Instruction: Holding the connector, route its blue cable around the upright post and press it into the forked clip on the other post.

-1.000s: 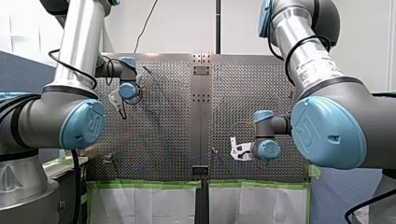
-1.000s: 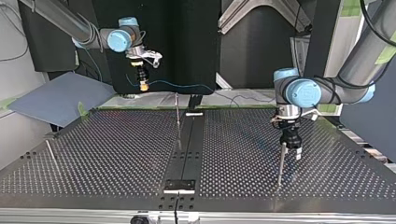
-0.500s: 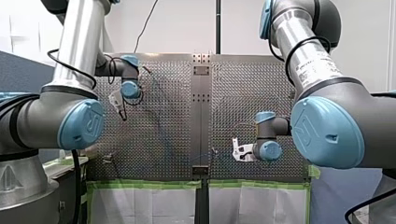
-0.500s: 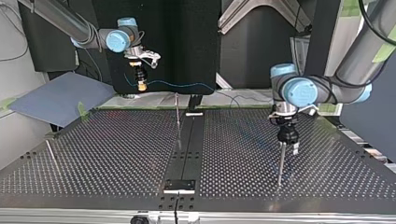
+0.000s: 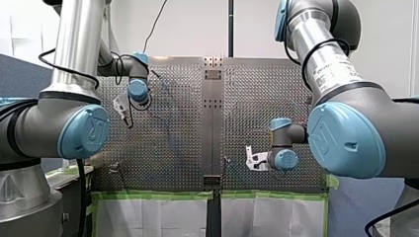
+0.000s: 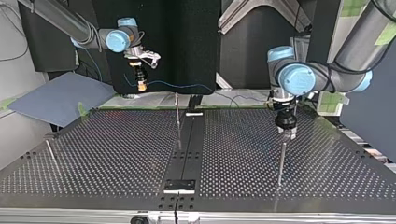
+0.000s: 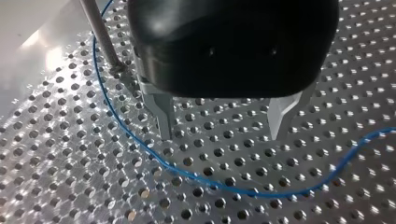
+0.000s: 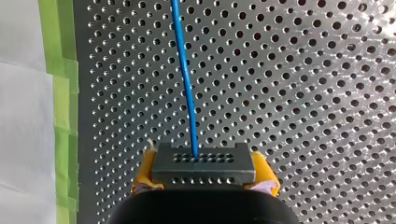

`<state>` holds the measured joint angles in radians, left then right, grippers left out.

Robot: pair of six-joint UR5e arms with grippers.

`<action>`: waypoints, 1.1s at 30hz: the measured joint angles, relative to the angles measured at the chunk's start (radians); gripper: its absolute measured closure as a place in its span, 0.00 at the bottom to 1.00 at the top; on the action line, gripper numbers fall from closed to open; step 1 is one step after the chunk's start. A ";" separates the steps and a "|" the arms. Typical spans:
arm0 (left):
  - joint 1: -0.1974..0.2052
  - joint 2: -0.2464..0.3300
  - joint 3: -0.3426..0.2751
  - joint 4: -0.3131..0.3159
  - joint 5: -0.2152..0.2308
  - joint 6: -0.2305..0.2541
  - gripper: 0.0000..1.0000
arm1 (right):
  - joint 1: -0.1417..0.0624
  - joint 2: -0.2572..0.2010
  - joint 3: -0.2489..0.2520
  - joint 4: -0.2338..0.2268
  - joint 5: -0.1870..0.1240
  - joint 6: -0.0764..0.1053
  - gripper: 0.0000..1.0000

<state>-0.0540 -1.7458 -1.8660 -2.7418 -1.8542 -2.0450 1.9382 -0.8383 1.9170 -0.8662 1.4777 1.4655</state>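
My right claw [image 8: 204,181] is clenched on the grey connector [image 8: 203,162], with its yellow pads [image 8: 144,179] pressed against either side of the block. The blue cable [image 8: 185,74] leaves the middle of the connector's perforated face. It runs straight ahead over the perforated worktop [image 8: 303,93], not far from a strip of green tape [image 8: 60,93] along the worktop's edge.

In the top view this claw [image 6: 141,85] hangs well above the far left corner of the worktop [image 6: 116,154]. The cable [image 6: 187,86] trails from it to the right, past the top of the thin middle post [image 6: 178,121]. Whether it touches that post cannot be told.

My left claw [image 7: 222,135] is released. Its two metal fingers [image 7: 163,116] stand apart with nothing between them, their tips close above the worktop. The cable [image 7: 154,154] lies on the perforated surface in a wide curve. It comes down beside the base of the upright post [image 7: 100,39], sweeps round just ahead of the fingertips and runs off on the other side of the claw.

In the top view my left claw [image 6: 286,134] sits right above the top of that upright post [image 6: 281,161], on the worktop's right half. A third post [image 6: 51,154] leans at the near left. The forked clip is too small to make out on any of the posts.
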 joint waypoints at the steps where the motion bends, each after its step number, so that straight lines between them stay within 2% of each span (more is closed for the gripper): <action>1: 0.000 0.011 -0.011 -0.011 -0.010 0.009 0.00 | 0.000 0.000 0.000 0.000 0.000 0.000 1.00; 5: 0.005 0.044 -0.040 -0.044 -0.043 0.034 0.00 | 0.000 0.000 0.000 0.001 -0.001 -0.001 1.00; 8: 0.008 0.069 -0.037 -0.069 -0.061 0.050 0.00 | 0.000 0.000 0.000 0.000 -0.001 -0.001 1.00; 13: 0.010 0.113 -0.001 -0.113 -0.095 0.085 0.00 | 0.000 0.000 0.000 0.001 -0.001 0.000 1.00; 18: 0.012 0.156 0.041 -0.156 -0.123 0.095 0.00 | -0.004 0.000 0.000 0.005 -0.002 -0.005 1.00; 23: 0.011 0.199 0.085 -0.199 -0.112 0.102 0.00 | -0.005 0.000 0.000 0.002 -0.002 -0.007 1.00; 33: 0.013 0.283 0.169 -0.283 -0.034 0.111 0.00 | -0.005 0.000 0.000 -0.001 -0.003 -0.009 1.00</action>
<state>-0.0414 -1.4627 -1.6973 -3.0249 -1.8882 -1.9336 1.9332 -0.8383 1.9170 -0.8672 1.4743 1.4561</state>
